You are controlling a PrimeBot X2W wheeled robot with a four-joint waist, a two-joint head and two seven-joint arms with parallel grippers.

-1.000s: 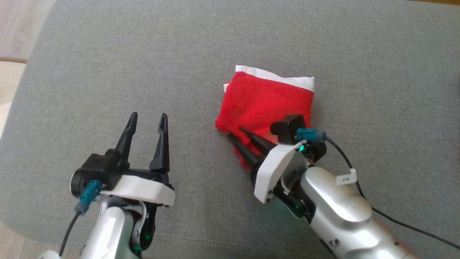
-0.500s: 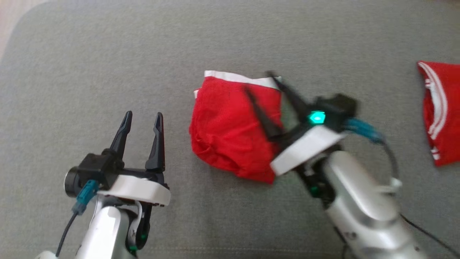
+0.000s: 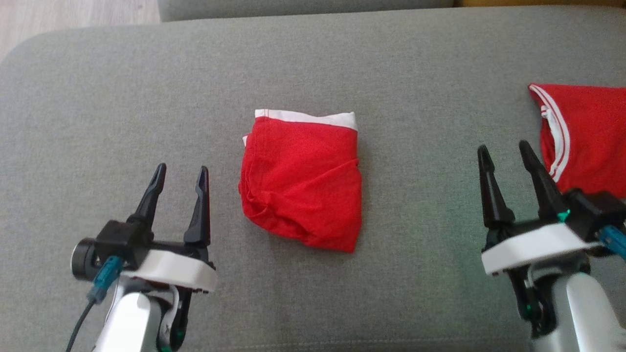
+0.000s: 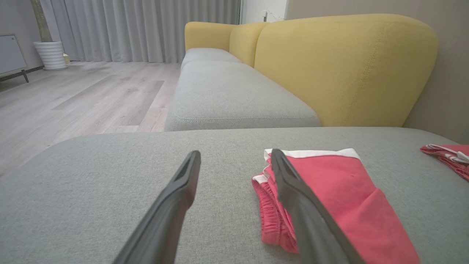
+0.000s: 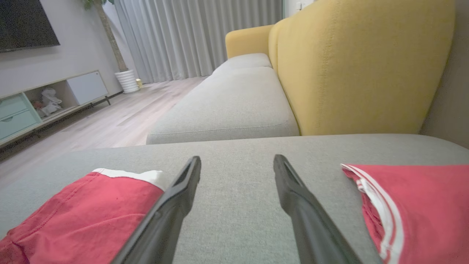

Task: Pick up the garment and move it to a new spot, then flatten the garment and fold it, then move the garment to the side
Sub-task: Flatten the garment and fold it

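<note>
Now the garment (image 3: 301,190) lies as a compact red packet in the middle of the grey cushion (image 3: 146,88). Its white waistband edge faces 12 o'clock and a rounded fold faces 6 o'clock. It looks doubled over at least once, with fairly tidy edges and a few soft creases near its 7 o'clock corner. From that I judge the picking up, flattening and folding to be done.

Nothing of mine touches it. My left jaws sit at about 8 o'clock from it, parted and empty, with their tips pointing to 12 o'clock. In the left wrist view the garment (image 4: 340,198) lies just past the right-hand finger. My right jaws are well apart from it at about 4 o'clock, also parted and holding nothing. In the right wrist view the garment (image 5: 80,216) lies off at 8 o'clock.

What is left, as I read it, is at most the move to the side. I cannot tell whether this resting place already counts as that.

A second red garment with white stripes (image 3: 587,132) lies at 2 o'clock, close to my right arm. I would keep it out of any further grasp.

The cushion is a flat, tightly woven seat with a rounded edge. A yellow backrest (image 4: 348,69) rises beyond it and another grey seat runs on alongside. Farther out are a pale wooden floor (image 4: 91,95), grey curtains (image 4: 146,29), a white plant pot (image 4: 51,55) and a low cabinet (image 5: 44,106).
</note>
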